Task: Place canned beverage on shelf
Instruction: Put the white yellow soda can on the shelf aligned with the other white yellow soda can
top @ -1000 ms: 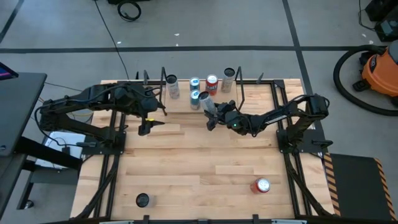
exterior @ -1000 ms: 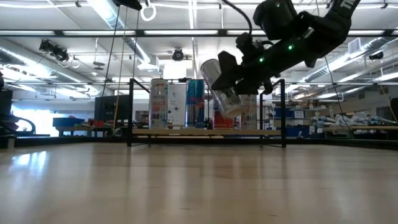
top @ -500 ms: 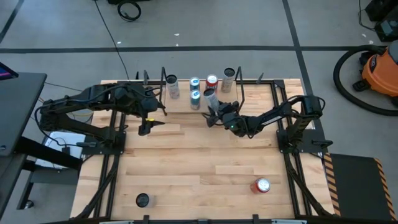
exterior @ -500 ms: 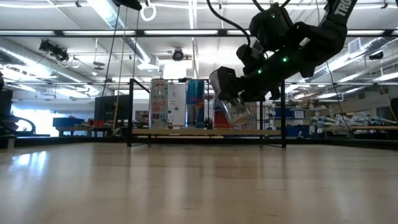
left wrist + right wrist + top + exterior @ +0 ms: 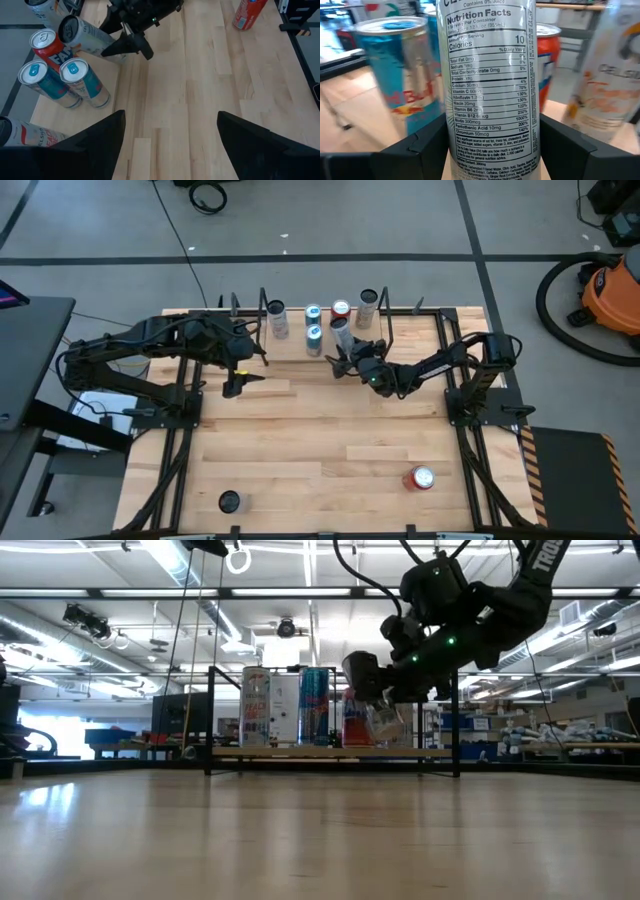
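Note:
The shelf stands along the table's far edge, with several upright cans on its board: two blue, one red and white ones. My right gripper is shut on a silver canned beverage at the shelf's front, beside the blue and red cans. In the low view this can hangs just over the board. My left gripper hovers open left of the shelf's middle, with nothing between its fingers. My right gripper pinches the silver can's side wall between its two fingers, one on each side of the can. The fingers come nearly level from the table's right and near side. The can is almost upright, its top tipped slightly; whether its bottom touches the board, I cannot tell.
A red can stands upright near the table's front right. A dark can stands at the front left. The shelf's black end frames rise at both ends. Bare wood lies between the shelf and the front cans.
My right gripper has carried the silver can toward the far edge and slightly down, in among the cans on the shelf. The can has tipped from a clear slant to nearly upright.

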Tool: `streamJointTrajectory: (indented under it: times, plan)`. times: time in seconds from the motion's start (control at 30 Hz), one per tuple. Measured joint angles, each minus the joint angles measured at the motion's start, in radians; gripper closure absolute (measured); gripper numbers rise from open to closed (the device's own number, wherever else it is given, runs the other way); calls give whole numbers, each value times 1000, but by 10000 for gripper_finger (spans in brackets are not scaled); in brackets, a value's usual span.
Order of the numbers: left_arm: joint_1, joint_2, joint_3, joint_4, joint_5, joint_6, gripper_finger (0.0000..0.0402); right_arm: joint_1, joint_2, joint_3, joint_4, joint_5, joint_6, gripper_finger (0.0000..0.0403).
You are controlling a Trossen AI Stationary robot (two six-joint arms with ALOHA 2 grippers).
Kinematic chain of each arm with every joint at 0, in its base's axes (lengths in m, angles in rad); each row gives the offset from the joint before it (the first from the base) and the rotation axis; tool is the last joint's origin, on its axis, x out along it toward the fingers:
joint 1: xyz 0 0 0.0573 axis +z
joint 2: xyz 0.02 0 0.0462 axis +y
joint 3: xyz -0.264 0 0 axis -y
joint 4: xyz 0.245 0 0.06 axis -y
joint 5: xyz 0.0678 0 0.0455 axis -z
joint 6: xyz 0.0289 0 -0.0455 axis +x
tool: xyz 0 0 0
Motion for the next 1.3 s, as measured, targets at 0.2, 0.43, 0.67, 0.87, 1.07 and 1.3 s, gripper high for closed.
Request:
streamJointTrajectory:
  times: [0.2,0.43,0.67,0.87,1.07,1.3]
  plan:
    - [0,0,0,0,0,0,86,25,0,0,46,-9,-39,135]
    - [0,0,0,0,0,0,86,105,0,0,54,-8,-50,135]
    - [0,0,0,0,0,0,86,167,-1,0,130,225,-137,135]
    - [0,0,0,0,0,0,86,150,-1,0,184,227,-132,135]
    - [0,0,0,0,0,0,86,163,-1,0,181,62,-131,135]
    - [0,0,0,0,0,0,85,211,-2,0,166,-93,-103,135]
